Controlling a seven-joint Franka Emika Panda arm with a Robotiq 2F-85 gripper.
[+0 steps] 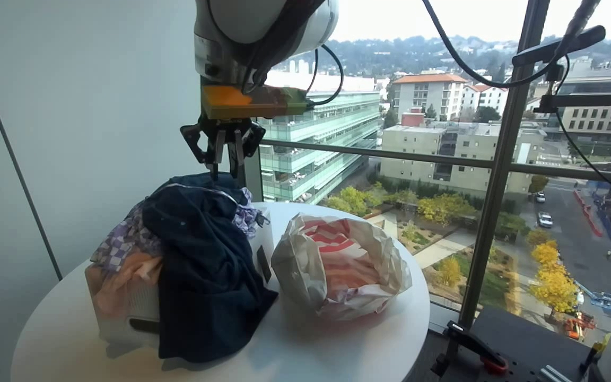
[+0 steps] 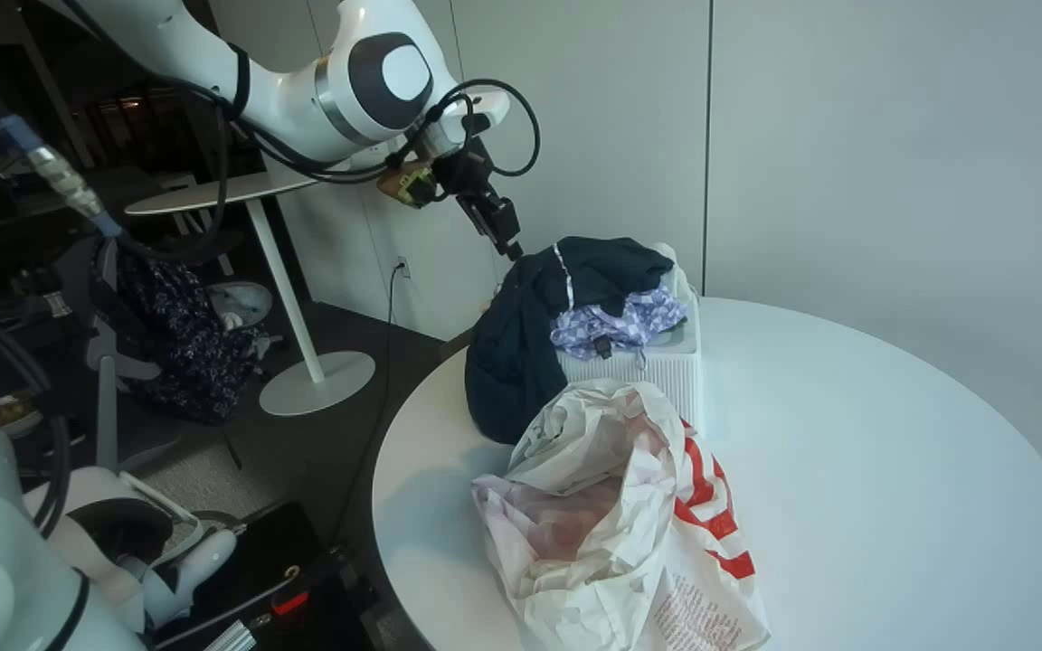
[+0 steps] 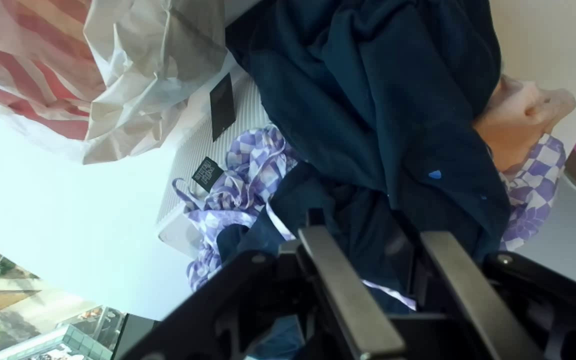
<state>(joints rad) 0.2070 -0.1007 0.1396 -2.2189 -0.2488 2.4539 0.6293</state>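
I am holding the pincer (image 3: 360, 225) parted and apparently empty over the navy garment (image 1: 199, 281), though tip contact is hard to judge. Closing too deep, I am risking snagging the adjoining checkered cloth (image 3: 258, 155). The garment is lying rumpled, draping over the white ribbed box (image 2: 678, 382) on the worktop (image 2: 892, 470).

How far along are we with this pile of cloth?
Still under way: a draped dark navy cloth lies over the white ribbed box, with a purple-and-white checked cloth and a crumpled peach cloth partly beneath it. In hand: nothing gripped that I can see; the black two-fingered hand is open at the navy cloth, contact unclear. Left: perhaps gathering in the navy and peach cloths, which hang outside the box.
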